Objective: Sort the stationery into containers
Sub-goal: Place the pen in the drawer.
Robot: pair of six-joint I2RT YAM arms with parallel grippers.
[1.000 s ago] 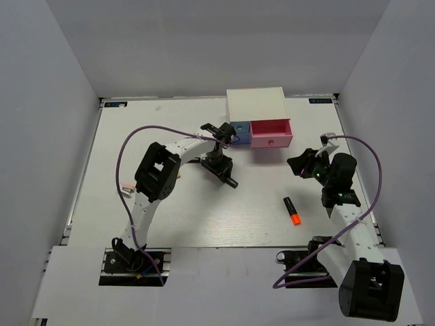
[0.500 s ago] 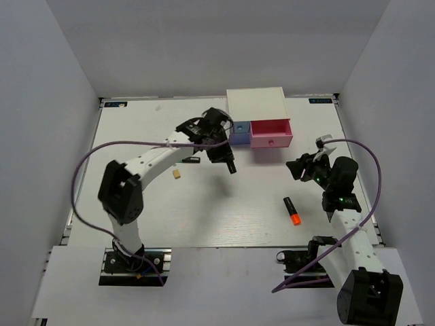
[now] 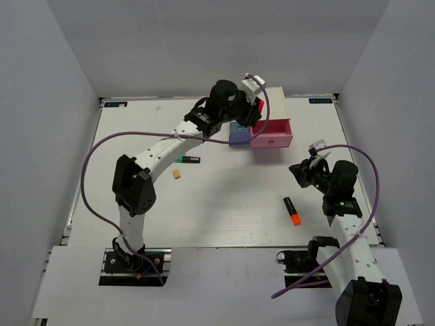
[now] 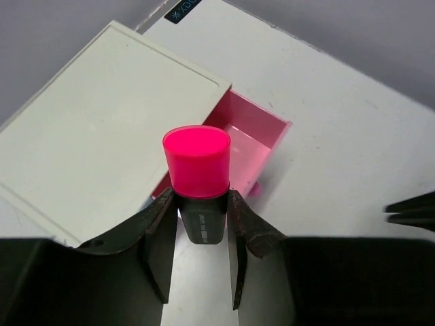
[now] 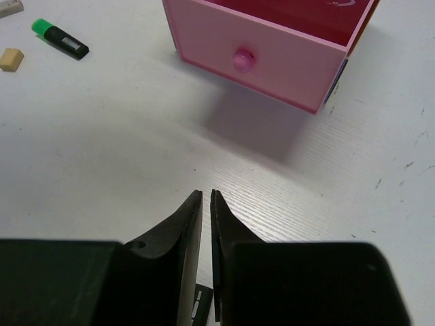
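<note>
My left gripper (image 4: 202, 204) is shut on the pink-ended marker (image 4: 197, 163) and holds it upright in the air above the open pink drawer (image 4: 253, 142) and the white box (image 4: 102, 129). In the top view that gripper (image 3: 250, 109) hangs over the box's front edge, above the pink drawer (image 3: 272, 133) and beside the small blue drawer (image 3: 238, 129). The green-ended marker (image 3: 188, 160) and the tan eraser (image 3: 177, 174) lie on the table to the left. The orange-ended marker (image 3: 292, 210) lies near my right gripper (image 3: 302, 170), which is shut and empty (image 5: 206, 197). The wide blue-purple drawer does not show clearly.
The right wrist view shows the pink drawer's front (image 5: 285, 61) with its knob (image 5: 242, 60), the green marker (image 5: 61, 42) and the eraser (image 5: 11, 58). Grey walls enclose the white table (image 3: 224, 217) on three sides. The left arm's purple cable (image 3: 136, 139) loops over the table.
My left arm has lifted the pink marker from low over the table, up and right to above the open pink drawer. The green marker and eraser now show. The right arm barely moved.
</note>
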